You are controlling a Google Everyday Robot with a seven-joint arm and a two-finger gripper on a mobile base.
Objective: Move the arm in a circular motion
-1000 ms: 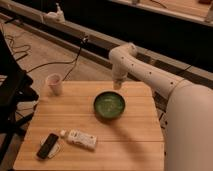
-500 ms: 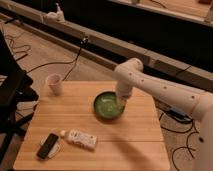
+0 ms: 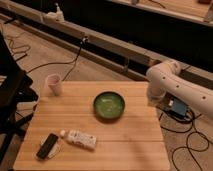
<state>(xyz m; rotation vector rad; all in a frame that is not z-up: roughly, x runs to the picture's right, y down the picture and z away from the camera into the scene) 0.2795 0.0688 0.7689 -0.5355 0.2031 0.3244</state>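
Note:
My white tubular arm [image 3: 172,82] comes in from the right. Its rounded elbow stands above the wooden table's [image 3: 125,145] right edge. From the elbow a short segment hangs down to a pale tip. My gripper [image 3: 154,101] is at that tip, just off the table's right edge and to the right of the green bowl [image 3: 109,106]. It holds nothing that I can see.
A pink cup [image 3: 54,84] stands at the table's far left corner. A white bottle [image 3: 80,139] and a black phone-like object [image 3: 47,146] lie near the front left. A black chair [image 3: 12,95] stands to the left. Cables [image 3: 192,142] and a blue box [image 3: 177,107] lie on the floor to the right.
The arm has swung right, from over the green bowl to past the table's right edge. The things on the table have not moved.

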